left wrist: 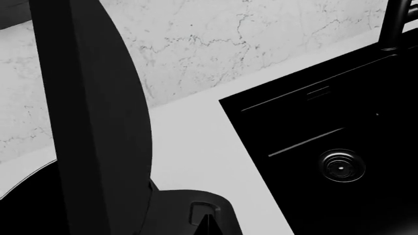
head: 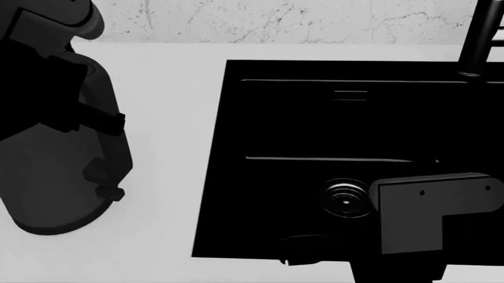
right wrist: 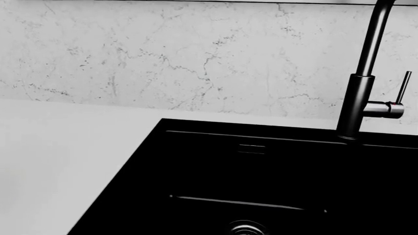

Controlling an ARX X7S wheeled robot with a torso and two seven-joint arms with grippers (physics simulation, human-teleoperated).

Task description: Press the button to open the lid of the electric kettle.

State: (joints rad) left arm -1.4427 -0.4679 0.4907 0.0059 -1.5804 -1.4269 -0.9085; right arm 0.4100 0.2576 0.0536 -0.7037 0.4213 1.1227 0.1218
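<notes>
At the head view's left edge, the left claw (head: 98,121) hangs over the dark grey rounded electric kettle (head: 55,194), probably just after pressing its button; its spread can't be told.

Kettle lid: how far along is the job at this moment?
Done: the left arm is over the kettle. In hand: nothing more, perhaps; contact with the button cannot be made out in the dark. Left: nothing, the lid stands open, so the press has worked. The right arm hangs idle over the sink.
</notes>
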